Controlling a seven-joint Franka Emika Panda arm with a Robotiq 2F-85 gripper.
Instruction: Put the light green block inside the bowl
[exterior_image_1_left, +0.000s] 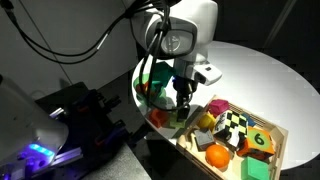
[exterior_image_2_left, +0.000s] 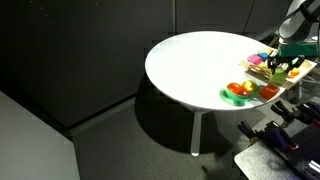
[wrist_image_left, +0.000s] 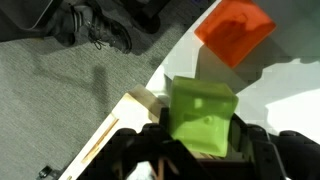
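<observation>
The wrist view and the second exterior view show the hand (wrist_image_left: 200, 152) clasping the light green block (wrist_image_left: 203, 112).

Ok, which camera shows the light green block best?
The wrist view: the light green block fills the middle, clamped in the gripper. In the second exterior view it is small.

Both exterior views are dim all round a white table (exterior_image_2_left: 190, 65), whose top is brightly lit from above and glares almost featureless. It throws a dark shadow on the floor (exterior_image_2_left: 110, 150). A blue-violet glow (exterior_image_1_left: 38, 152) (small, blown out) burns at a lower corner. The wrist view is brighter. There the light green block (wrist_image_left: 203, 115) looks soft, being close to the lens.
</observation>
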